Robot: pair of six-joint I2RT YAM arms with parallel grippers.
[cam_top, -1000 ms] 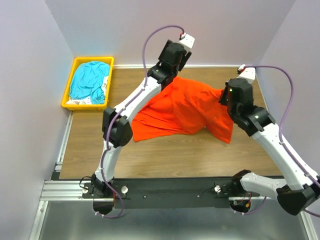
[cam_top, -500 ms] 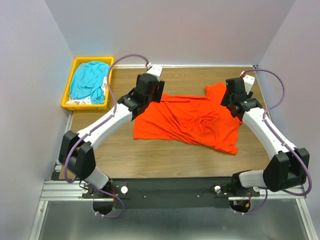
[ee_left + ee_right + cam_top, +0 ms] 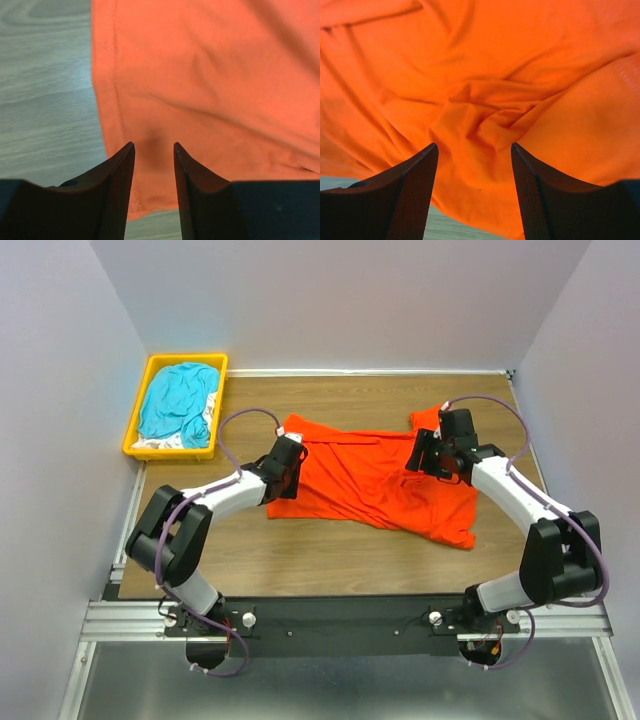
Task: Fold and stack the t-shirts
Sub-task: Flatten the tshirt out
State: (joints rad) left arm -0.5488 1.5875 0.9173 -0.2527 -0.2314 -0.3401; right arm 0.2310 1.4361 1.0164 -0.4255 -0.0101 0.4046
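Left claw [image 3: 153,146]: part-spread, gripping nothing; orange t-shirt [image 3: 210,75] hem right under it.
Right claw [image 3: 474,147]: wide apart, empty; rumpled cloth beneath.
My plan: I'd pinch edges squarely, tension outward, flatten before folding.

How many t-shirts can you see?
2 for sure: the orange t-shirt lies spread on the table; the teal t-shirt is bunched in the yellow bin. White cloth under it may be more.

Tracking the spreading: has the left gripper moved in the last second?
Yes. The left gripper drew nearer, away from the rear wall, to the orange t-shirt's left edge.
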